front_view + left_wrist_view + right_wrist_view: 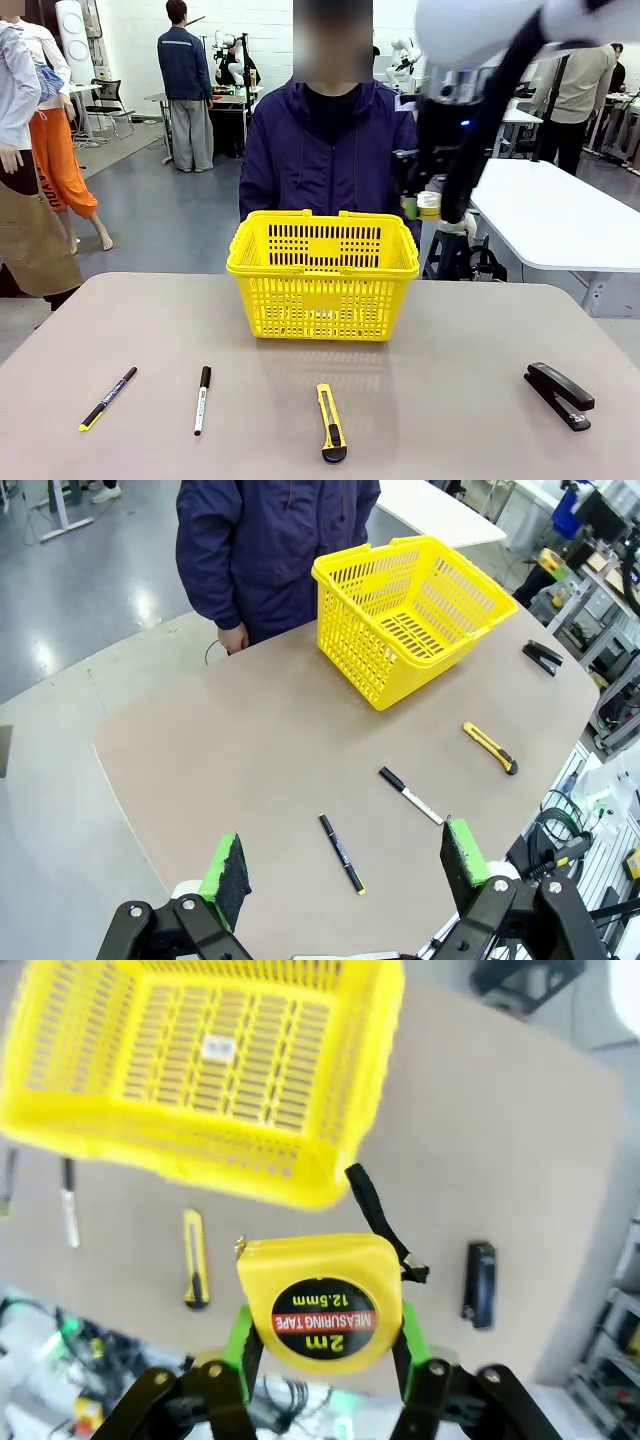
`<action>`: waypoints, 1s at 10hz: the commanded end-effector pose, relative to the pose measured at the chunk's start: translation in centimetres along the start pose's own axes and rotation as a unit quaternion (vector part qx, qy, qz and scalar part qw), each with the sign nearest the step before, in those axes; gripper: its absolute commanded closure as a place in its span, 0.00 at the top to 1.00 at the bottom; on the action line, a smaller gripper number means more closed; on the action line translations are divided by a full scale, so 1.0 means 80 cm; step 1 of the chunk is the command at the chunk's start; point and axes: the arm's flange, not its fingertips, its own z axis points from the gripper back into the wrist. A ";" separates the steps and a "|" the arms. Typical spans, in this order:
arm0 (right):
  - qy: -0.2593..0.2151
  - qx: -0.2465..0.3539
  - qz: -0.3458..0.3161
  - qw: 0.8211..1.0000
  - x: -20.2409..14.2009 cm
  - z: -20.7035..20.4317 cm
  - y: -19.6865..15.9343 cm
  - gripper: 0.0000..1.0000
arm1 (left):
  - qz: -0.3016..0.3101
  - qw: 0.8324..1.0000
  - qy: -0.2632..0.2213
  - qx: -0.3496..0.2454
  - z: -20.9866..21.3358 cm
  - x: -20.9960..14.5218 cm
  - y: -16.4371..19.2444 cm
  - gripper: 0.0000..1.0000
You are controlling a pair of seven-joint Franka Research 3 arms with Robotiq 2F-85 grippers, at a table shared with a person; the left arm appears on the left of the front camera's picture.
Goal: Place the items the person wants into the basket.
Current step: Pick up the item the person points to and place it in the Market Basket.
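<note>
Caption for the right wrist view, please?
Right gripper holds the tape measure aloft beside a corner of the yellow basket.

front view: low at the near edge of the table point(450, 400), facing across it to the person point(330, 150).
left wrist view: high, off the robot's left corner, looking down over the whole table.
right wrist view: close above the basket point(180, 1155), facing down.
shared: basket, stapler point(560, 395), utility knife point(331, 423).

A marker point(410, 795) and a pen point(342, 853) are seen lying on the tabletop point(250, 750) between the basket point(415, 610) and the wide-spread left tool point(345, 865).
</note>
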 end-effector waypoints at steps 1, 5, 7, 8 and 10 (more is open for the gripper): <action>0.004 -0.002 -0.009 1.000 0.074 -0.001 0.027 0.09 | -0.007 1.000 -0.004 -0.005 0.002 -0.001 0.002 1.00; -0.002 0.011 -0.001 1.000 0.155 -0.050 0.066 0.09 | -0.007 1.000 -0.004 -0.005 0.002 -0.001 0.002 1.00; 0.014 0.025 0.009 1.000 0.170 -0.076 0.070 0.09 | -0.007 1.000 -0.004 -0.005 0.002 -0.001 0.002 1.00; 0.016 0.027 0.019 0.999 0.167 -0.079 0.068 0.09 | -0.007 1.000 -0.004 -0.005 0.002 -0.001 0.002 1.00; 0.003 0.032 0.012 0.999 0.152 -0.084 0.069 0.09 | -0.007 1.000 -0.004 -0.005 0.002 -0.001 0.002 1.00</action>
